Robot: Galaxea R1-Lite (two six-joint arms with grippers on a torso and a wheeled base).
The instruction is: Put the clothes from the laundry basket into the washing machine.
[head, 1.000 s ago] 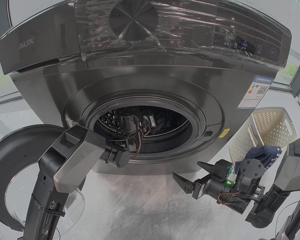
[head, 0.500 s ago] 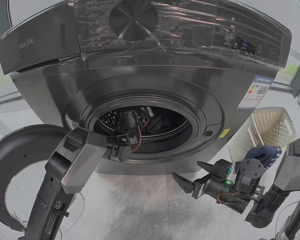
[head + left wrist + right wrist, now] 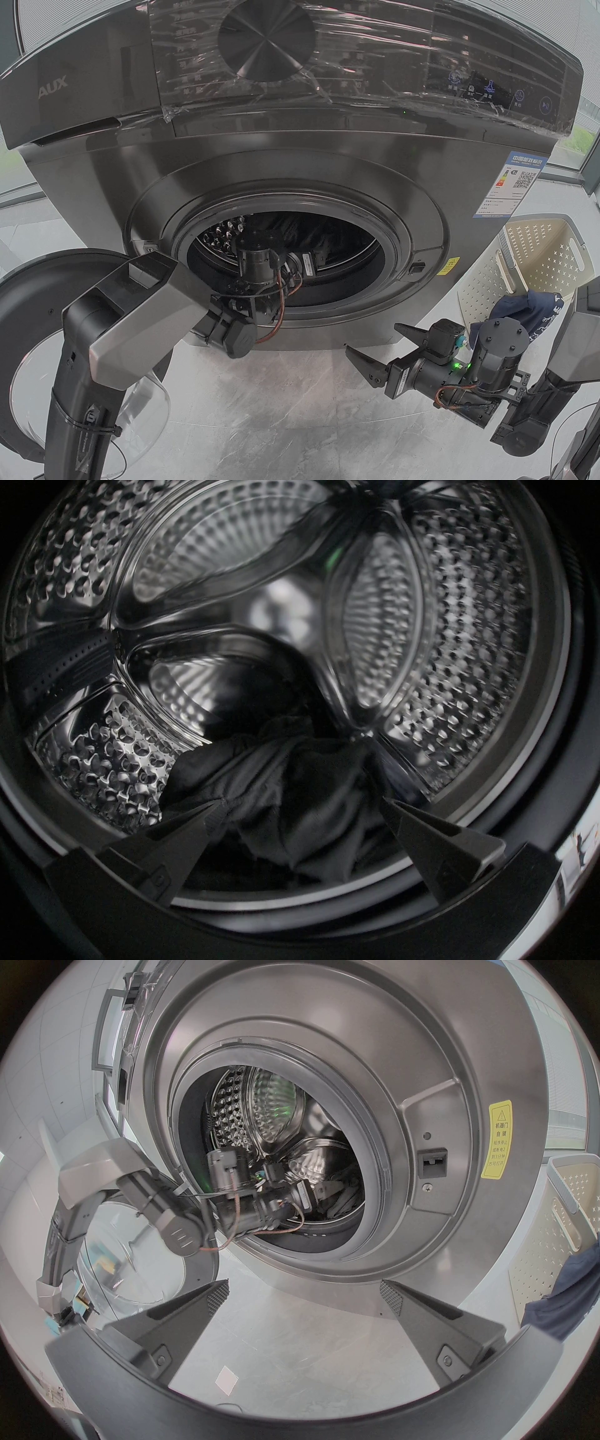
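Observation:
The washing machine (image 3: 300, 156) stands with its round door (image 3: 37, 294) swung open to the left. A dark garment (image 3: 294, 786) lies in a heap at the bottom of the steel drum (image 3: 450, 636). My left gripper (image 3: 300, 811) sits just inside the drum's mouth, open and empty, a little short of that garment; it is also seen as the left gripper (image 3: 320, 257). The white laundry basket (image 3: 550, 250) leans at the right of the machine with a dark blue garment (image 3: 531, 309) hanging over its edge. My right gripper (image 3: 381, 350) hovers open and empty above the floor, between the machine and the basket.
Grey marble floor (image 3: 281, 406) lies bare in front of the machine. The open door takes up the space at the lower left beside my left arm. The door latch (image 3: 432, 1163) and a yellow sticker (image 3: 498, 1138) sit on the right of the opening.
My left arm has drawn back and down from deeper in the drum toward its mouth. The right arm and the basket have stayed still.

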